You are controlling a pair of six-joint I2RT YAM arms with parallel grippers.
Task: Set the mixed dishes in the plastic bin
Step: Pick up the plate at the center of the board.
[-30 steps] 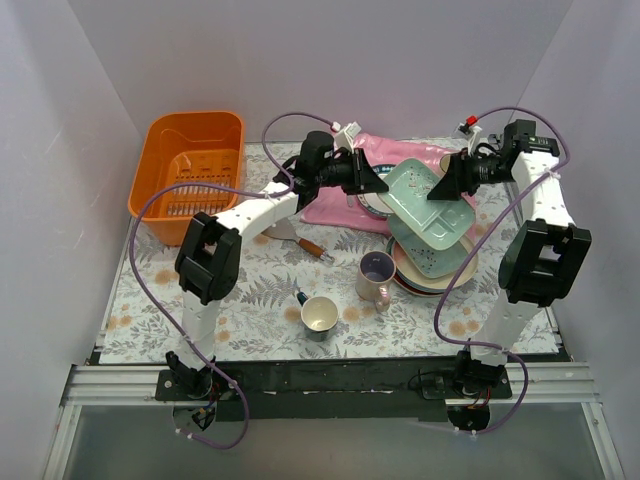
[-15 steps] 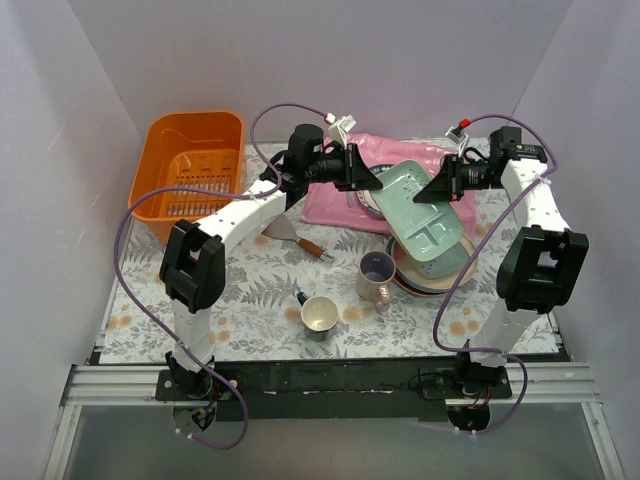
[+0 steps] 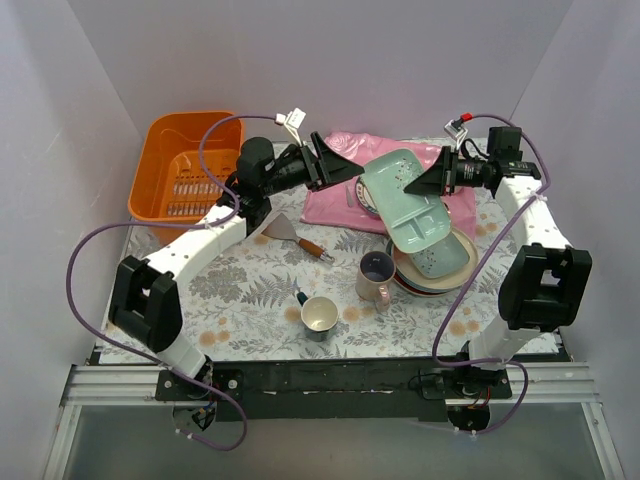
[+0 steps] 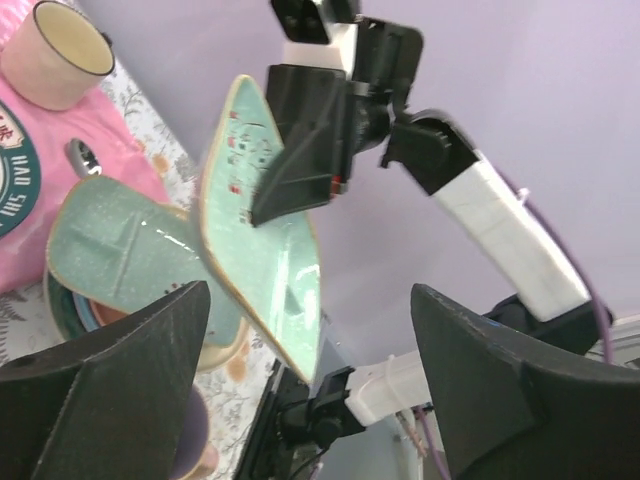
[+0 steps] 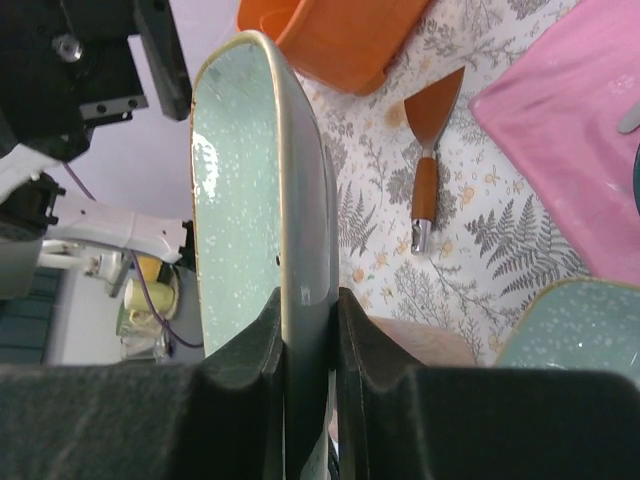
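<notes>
The mint-green tray-plate (image 3: 405, 200) hangs tilted above the table, and my right gripper (image 3: 428, 182) is shut on its right rim. In the right wrist view the rim (image 5: 300, 200) sits pinched between both fingers of that gripper (image 5: 310, 310). My left gripper (image 3: 345, 168) stands open just left of the tray, apart from it; its view shows the tray (image 4: 262, 250) ahead of the wide jaws (image 4: 310, 330). The orange plastic bin (image 3: 190, 165) lies at the far left. A stack of plates (image 3: 440, 265) topped by another mint tray, and a lilac mug (image 3: 377, 277), rest at the right.
A pink cloth (image 3: 345, 205) lies behind the stack, with a pale mug (image 4: 55, 50) on it. A wooden-handled scraper (image 3: 297, 237) lies mid-table. A cream mug with a dark handle (image 3: 320, 315) stands near the front. White walls close in three sides.
The left gripper has opened, let go of the mint tray and drawn back left. The right gripper has closed on the tray's rim and now holds it alone.
</notes>
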